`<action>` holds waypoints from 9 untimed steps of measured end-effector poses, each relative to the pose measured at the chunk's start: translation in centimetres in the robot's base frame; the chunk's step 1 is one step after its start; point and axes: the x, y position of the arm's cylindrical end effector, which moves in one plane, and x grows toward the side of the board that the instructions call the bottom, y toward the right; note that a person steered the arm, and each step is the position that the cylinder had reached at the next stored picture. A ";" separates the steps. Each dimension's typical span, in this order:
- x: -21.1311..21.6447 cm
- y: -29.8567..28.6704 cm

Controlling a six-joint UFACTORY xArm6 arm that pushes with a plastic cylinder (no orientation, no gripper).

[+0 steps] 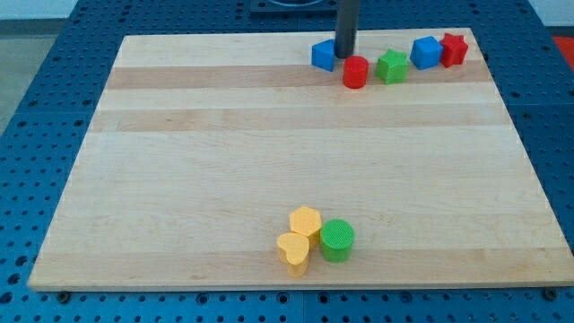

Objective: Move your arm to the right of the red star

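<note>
Along the board's top edge, our tip, a bare rod gripping nothing, sits well left of the red star near the top-right corner: approach remains undone.

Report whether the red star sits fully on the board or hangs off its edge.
Fully on: the red star rests inside the board's top-right corner, wood visible around it, touching a blue block.

Red star, pale wooden board

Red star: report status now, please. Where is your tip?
My tip between blue block and red cylinder. Red star far toward view's right, touching blue cube. Green block between.
</note>
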 end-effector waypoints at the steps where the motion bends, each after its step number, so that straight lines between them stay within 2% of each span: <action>1: 0.4 -3.5; 3: 0.5 -5.4; 4: 0.4 -2.9; 5: -0.5 2.9; 6: -2.8 7.0; 9: -5.7 7.5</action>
